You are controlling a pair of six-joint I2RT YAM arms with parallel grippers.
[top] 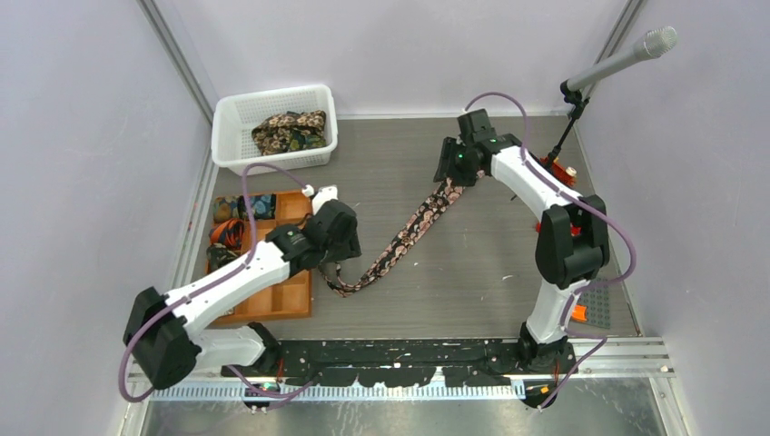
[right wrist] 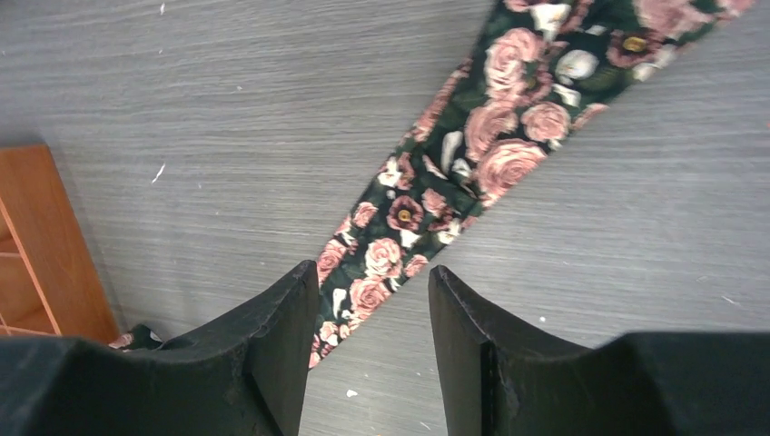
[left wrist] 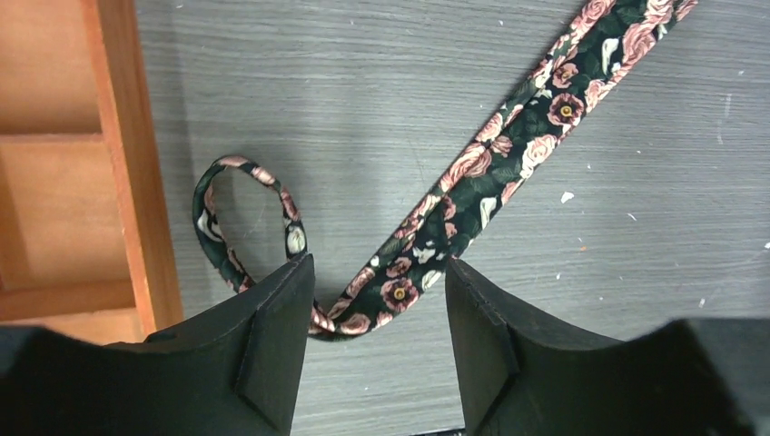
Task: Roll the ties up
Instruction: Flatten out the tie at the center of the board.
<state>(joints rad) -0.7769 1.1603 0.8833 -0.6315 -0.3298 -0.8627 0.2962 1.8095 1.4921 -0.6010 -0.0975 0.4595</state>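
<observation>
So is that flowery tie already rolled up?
No, the flowery tie lies stretched out in a long diagonal strip on the table, with only a small loop at its narrow end.

Basket (top: 231, 145), tray (top: 283, 298), mic (top: 626, 56), grey counter (top: 472, 263).
White mesh basket far left; orange compartment tray nearer, along left edge; mic on stand far right.
</observation>
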